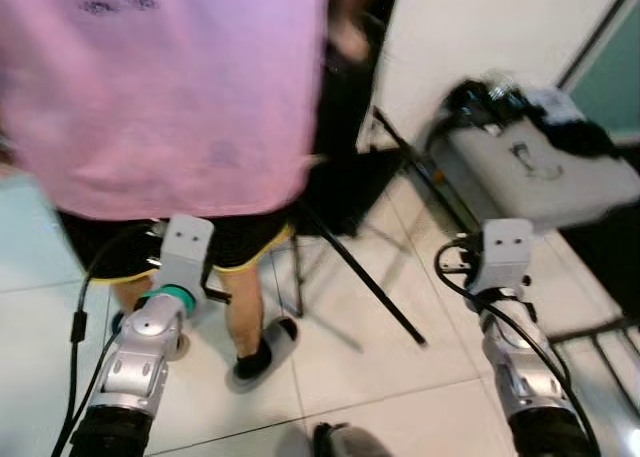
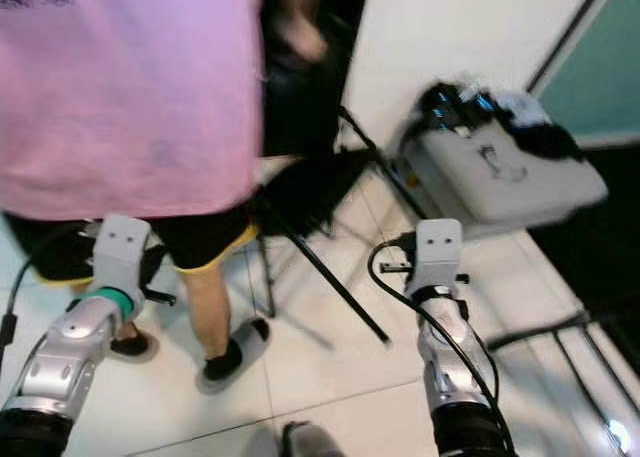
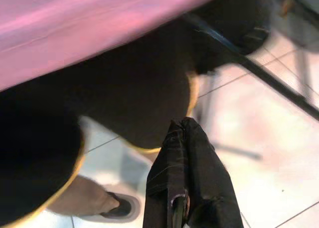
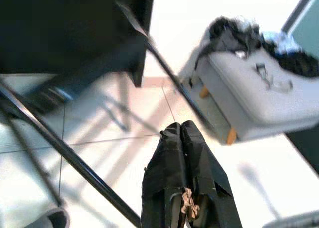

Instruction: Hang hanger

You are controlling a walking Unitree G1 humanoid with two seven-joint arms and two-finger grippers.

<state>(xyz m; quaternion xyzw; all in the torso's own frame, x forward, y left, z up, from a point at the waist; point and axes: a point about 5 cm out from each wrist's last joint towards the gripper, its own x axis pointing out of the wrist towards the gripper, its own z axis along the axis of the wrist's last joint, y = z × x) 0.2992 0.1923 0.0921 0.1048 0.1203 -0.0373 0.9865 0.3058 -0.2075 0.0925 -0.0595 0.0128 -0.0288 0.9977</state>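
Observation:
My left gripper [image 3: 183,124] is shut with nothing between its fingers, and it points at the black shorts [image 3: 129,103] of a person right in front of me. My right gripper [image 4: 181,125] is also shut and empty, held above the tiled floor and pointing toward a slanted black stand leg [image 4: 164,68]. In the left eye view both silver arms reach forward low, the left wrist [image 1: 185,245] against the person's shorts and the right wrist [image 1: 502,249] over the floor. The picture is blurred.
A person in a pink shirt [image 1: 160,87] stands very close at front left, feet in slippers [image 1: 262,355]. Black stand legs [image 1: 360,277] cross the white tiles. A grey bench [image 1: 540,172] with dark clothes [image 1: 500,102] stands at right. Black bars [image 1: 600,342] lie lower right.

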